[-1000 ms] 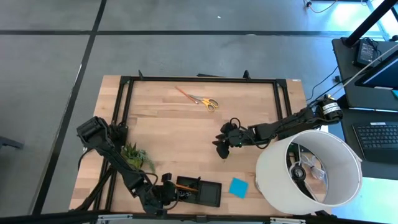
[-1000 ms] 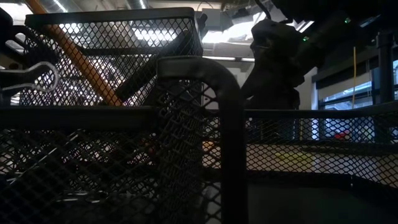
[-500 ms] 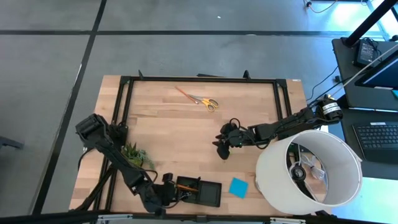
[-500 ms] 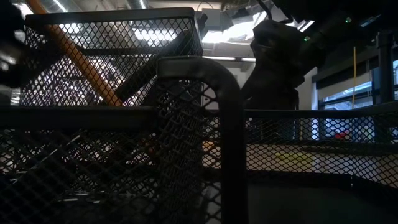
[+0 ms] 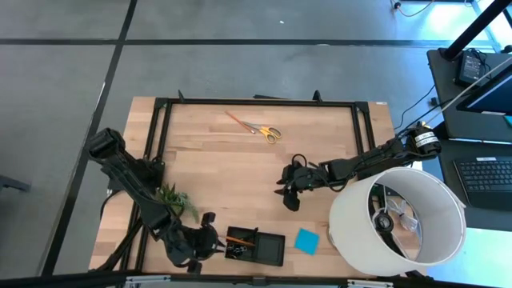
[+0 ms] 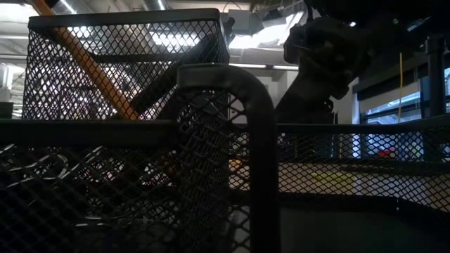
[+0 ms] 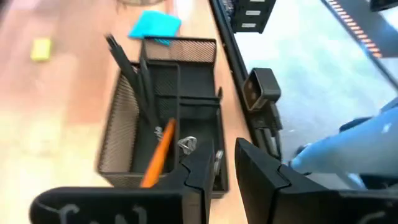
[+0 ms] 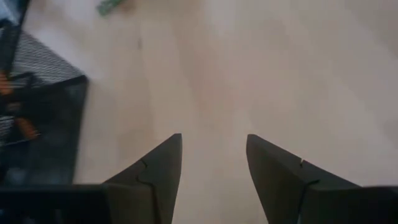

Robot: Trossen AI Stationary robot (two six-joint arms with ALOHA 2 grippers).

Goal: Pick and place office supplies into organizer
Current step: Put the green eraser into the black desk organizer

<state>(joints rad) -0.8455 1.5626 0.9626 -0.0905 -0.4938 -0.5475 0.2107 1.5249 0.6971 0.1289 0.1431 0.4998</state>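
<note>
The black mesh organizer stands near the table's near edge. In the left wrist view the organizer holds an orange pencil, thin black pens and a wire-handled clip. My left gripper is just left of it, open and holding nothing. The blue note pad lies right of the organizer, and a yellow block lies beyond it. The yellow-handled scissors lie near the far edge. My right gripper hovers open over bare wood.
A small green plant stands beside my left arm. The large white lampshade fills the near right corner. A black frame runs around the tabletop. The organizer's mesh wall blocks most of the low view.
My left gripper has risen beside the organizer. In the low view a wire clip that showed high at the left now lies low inside the mesh. My right gripper has shifted slightly toward the near edge.
</note>
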